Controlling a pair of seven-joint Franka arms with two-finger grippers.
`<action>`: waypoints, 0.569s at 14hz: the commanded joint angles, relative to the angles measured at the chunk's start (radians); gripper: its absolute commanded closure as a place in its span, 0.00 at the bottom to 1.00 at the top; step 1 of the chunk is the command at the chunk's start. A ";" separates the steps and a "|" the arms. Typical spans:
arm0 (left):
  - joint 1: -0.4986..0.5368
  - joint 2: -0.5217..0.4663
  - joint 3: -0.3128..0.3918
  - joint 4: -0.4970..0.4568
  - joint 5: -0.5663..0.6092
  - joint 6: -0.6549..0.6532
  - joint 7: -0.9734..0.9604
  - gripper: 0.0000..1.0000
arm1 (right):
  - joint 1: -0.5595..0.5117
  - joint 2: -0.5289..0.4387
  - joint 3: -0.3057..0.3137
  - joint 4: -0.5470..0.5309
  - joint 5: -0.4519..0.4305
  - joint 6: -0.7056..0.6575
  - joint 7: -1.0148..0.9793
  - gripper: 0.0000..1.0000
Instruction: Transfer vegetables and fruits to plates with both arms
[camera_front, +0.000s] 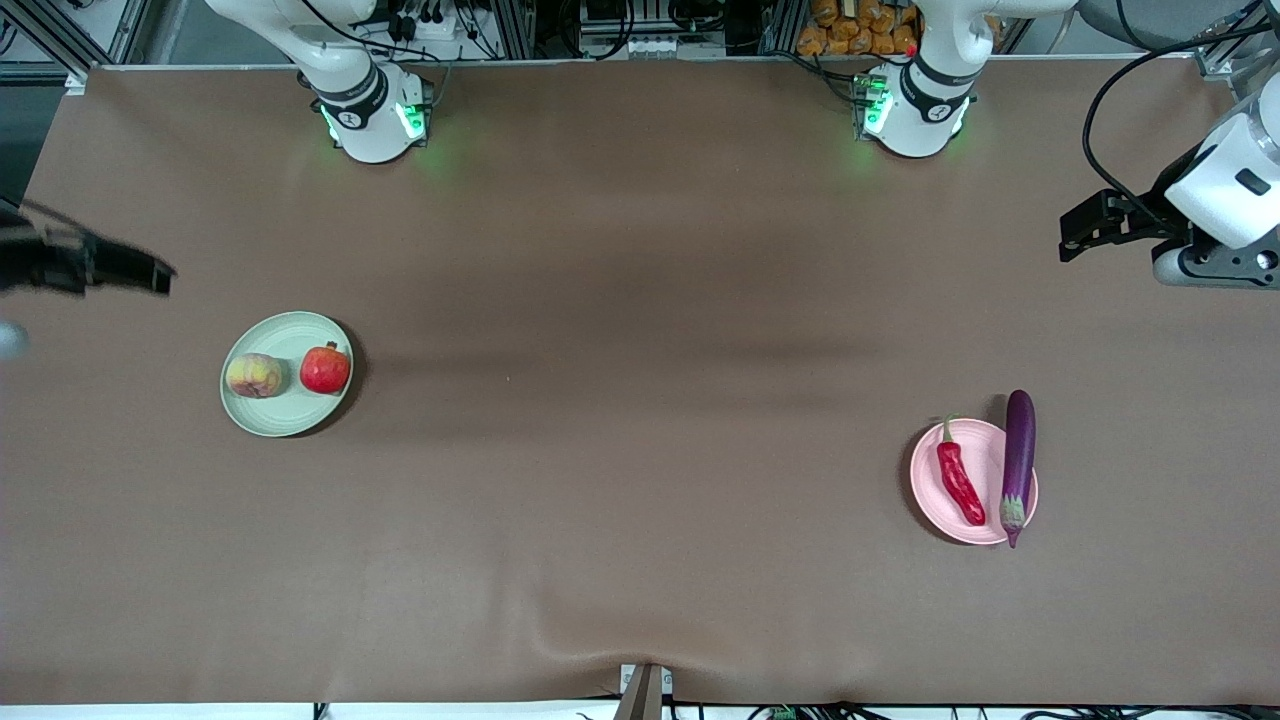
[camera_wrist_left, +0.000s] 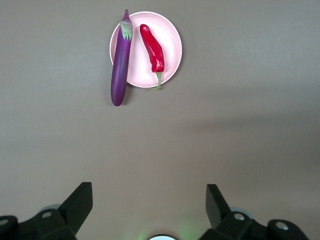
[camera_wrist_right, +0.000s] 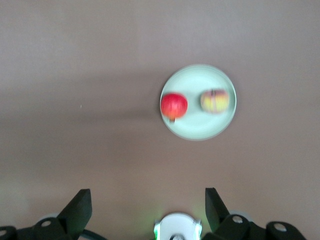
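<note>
A pale green plate (camera_front: 285, 335) toward the right arm's end of the table holds a yellowish-pink peach (camera_front: 255, 375) and a red pomegranate (camera_front: 325, 369) side by side. Toward the left arm's end, a pale pink plate (camera_front: 930, 480) carries a red chili pepper (camera_front: 960, 478). A purple eggplant (camera_front: 1018, 462) lies across that plate's rim, one end overhanging the table. My left gripper (camera_front: 1080, 228) hangs open and empty above the table's end, well apart from the pink plate (camera_wrist_left: 167, 40). My right gripper (camera_front: 150, 272) is open and empty too, high over its own end, away from the green plate (camera_wrist_right: 197, 80).
The two arm bases (camera_front: 375, 120) (camera_front: 915, 110) stand along the table's edge farthest from the front camera, with cables and clutter past them. A brown cloth (camera_front: 640, 450) covers the table. A small bracket (camera_front: 643, 690) sticks up at the edge nearest that camera.
</note>
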 joint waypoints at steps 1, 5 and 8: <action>0.005 -0.003 -0.004 0.006 0.005 -0.008 -0.002 0.00 | 0.009 -0.146 0.042 -0.133 -0.065 0.034 0.058 0.00; 0.008 -0.004 -0.001 0.003 0.006 -0.008 -0.002 0.00 | 0.011 -0.319 0.057 -0.402 -0.066 0.192 0.059 0.00; 0.017 -0.006 0.002 0.001 0.006 -0.010 -0.002 0.00 | 0.014 -0.331 0.060 -0.428 -0.063 0.221 0.058 0.00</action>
